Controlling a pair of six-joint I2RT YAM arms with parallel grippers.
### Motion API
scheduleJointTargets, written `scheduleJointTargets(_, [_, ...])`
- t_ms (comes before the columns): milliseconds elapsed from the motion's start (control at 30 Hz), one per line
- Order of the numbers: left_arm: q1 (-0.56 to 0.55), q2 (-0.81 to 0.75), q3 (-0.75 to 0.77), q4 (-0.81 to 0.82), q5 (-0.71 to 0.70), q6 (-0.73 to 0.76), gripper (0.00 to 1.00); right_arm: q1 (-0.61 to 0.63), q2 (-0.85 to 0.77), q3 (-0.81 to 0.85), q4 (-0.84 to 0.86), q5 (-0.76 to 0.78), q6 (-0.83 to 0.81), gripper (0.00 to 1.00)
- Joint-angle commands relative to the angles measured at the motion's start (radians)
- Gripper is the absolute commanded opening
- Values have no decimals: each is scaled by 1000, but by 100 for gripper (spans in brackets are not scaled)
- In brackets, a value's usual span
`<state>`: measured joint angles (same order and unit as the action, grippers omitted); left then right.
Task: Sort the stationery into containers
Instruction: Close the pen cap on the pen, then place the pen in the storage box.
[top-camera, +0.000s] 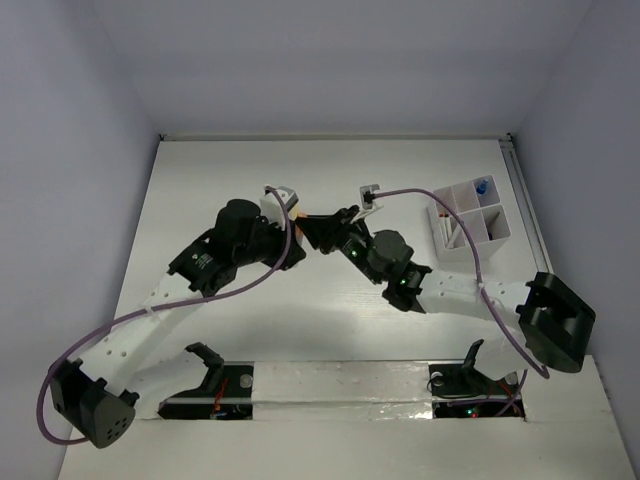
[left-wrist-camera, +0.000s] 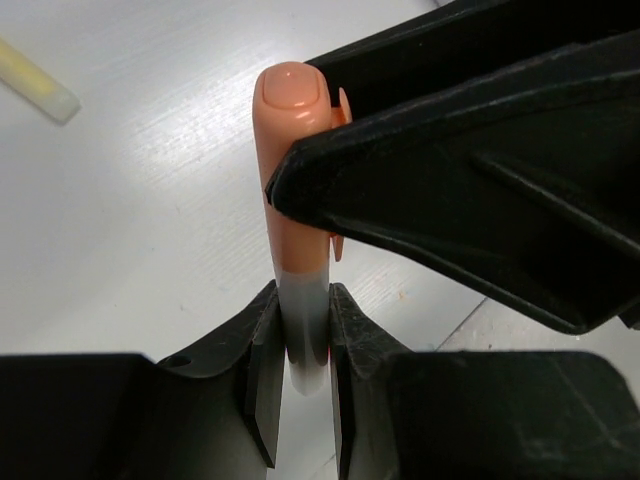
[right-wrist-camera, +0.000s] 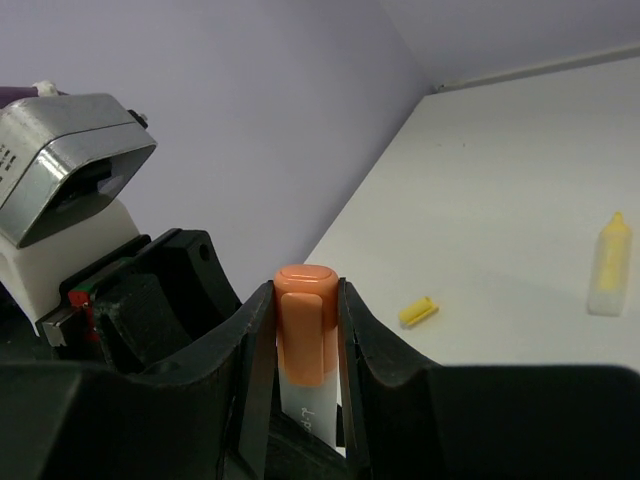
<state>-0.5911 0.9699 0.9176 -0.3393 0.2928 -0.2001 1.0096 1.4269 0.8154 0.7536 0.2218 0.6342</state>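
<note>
An orange-capped marker with a white barrel (left-wrist-camera: 295, 130) is held by both grippers above the middle of the table. My left gripper (left-wrist-camera: 303, 300) is shut on the white barrel. My right gripper (right-wrist-camera: 305, 290) is shut on the orange cap (right-wrist-camera: 305, 320). In the top view the two grippers meet tip to tip, left (top-camera: 290, 235) and right (top-camera: 325, 232). The white compartment box (top-camera: 497, 235) stands at the right, with a blue-tipped pen (top-camera: 481, 187) upright in a far cell. A small yellow cap (right-wrist-camera: 418, 312) and a pale yellow stick (right-wrist-camera: 608, 268) lie on the table.
Another view of a pale yellow stick (left-wrist-camera: 35, 80) shows it lying on the table beyond the left gripper. Purple cables (top-camera: 150, 315) loop off both arms. White walls close in the table at the back and both sides.
</note>
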Motion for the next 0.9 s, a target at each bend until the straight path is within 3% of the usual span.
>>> scheduleJointTargets(0, [-2, 25, 193, 384, -147, 2, 0, 113, 33, -134, -198, -202, 54, 0])
scheduleJointTargets(167, [-24, 56, 225, 378, -169, 11, 0, 113, -17, -171, -201, -156, 76, 0])
scheduleJointTargets(367, [-44, 36, 133, 378, -155, -28, 0, 93, -166, -79, -345, 36, 9, 0])
scheduleJointTargets(400, [-44, 32, 126, 369, -156, -27, 4, 84, -178, -62, -390, 88, 1, 0])
scheduleJointTargets(433, [-44, 24, 121, 359, -149, -21, 17, 84, -190, -49, -405, 109, -10, 0])
scheduleJointTargets(567, [-44, 16, 112, 280, -112, -6, 43, -5, -220, 19, -458, 188, -53, 0])
scheduleJointTargets(767, [-53, -97, 32, 261, -103, -2, 59, -304, -235, 116, -514, 139, -90, 0])
scheduleJointTargets(867, [-53, -169, -6, 258, -122, 1, 69, -382, -246, 117, -559, 244, -151, 0])
